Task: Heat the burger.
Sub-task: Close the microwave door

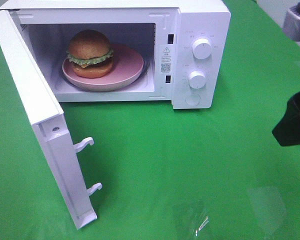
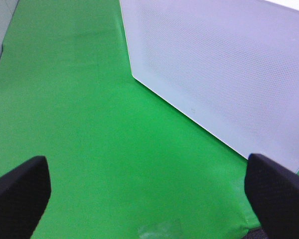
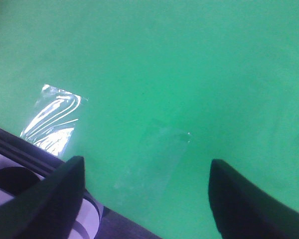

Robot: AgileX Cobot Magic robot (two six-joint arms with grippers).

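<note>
- One step looks done: the burger (image 1: pixel 90 52) sits on the pink plate (image 1: pixel 132 67) inside the microwave (image 1: pixel 202 20).
- Left to do, I judge: shut the door (image 1: pixel 30 100), turn a knob (image 1: pixel 202 49).
- Left jaws and right jaws both stand apart, empty.
- Door juts wide over the tabletop (image 1: pixel 165 150), its outer face near the left jaws; room lies open in front.

white microwave (image 1: pixel 205 20) on green cloth (image 1: pixel 165 150), door (image 1: pixel 30 100) wide open; pink plate (image 1: pixel 132 65) inside; 2 knobs (image 1: pixel 202 49) on rt panel; clear shiny patch (image 1: pixel 192 220) nr front.
</note>
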